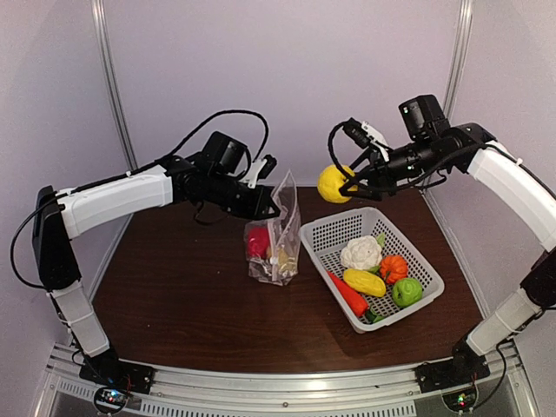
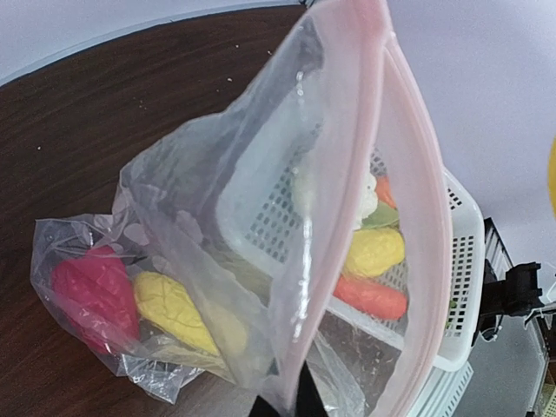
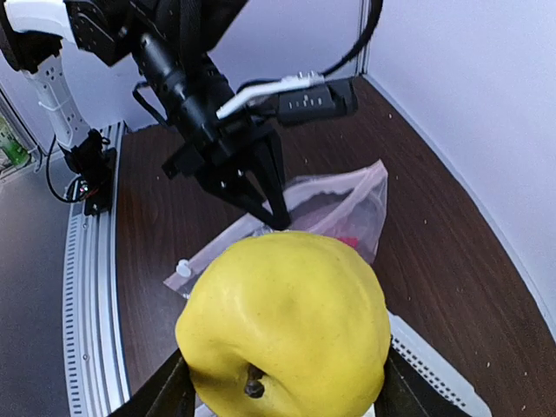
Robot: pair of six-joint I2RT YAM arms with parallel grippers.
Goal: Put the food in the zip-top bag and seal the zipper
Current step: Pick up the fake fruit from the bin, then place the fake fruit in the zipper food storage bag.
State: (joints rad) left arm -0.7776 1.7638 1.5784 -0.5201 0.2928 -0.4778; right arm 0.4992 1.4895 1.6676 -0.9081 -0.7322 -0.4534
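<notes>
The zip-top bag [image 1: 278, 228] stands on the table with its mouth up and open. My left gripper [image 1: 273, 208] is shut on the bag's mouth edge, as the left wrist view [image 2: 287, 401] shows. Inside the bag lie a red pepper [image 2: 91, 291] and a yellow lemon [image 2: 169, 304]. The zipper strip [image 2: 421, 217] rings the open mouth, and its white slider tab [image 3: 183, 268] shows in the right wrist view. My right gripper [image 1: 343, 184] is shut on a round yellow fruit [image 3: 287, 321], held in the air above and right of the bag.
A white perforated basket [image 1: 323, 236] sits right of the bag. It holds a cauliflower [image 1: 360, 253], a pumpkin [image 1: 393, 268], a green apple [image 1: 406, 292], a yellow lemon [image 1: 365, 281] and a carrot [image 1: 347, 294]. White walls stand close behind.
</notes>
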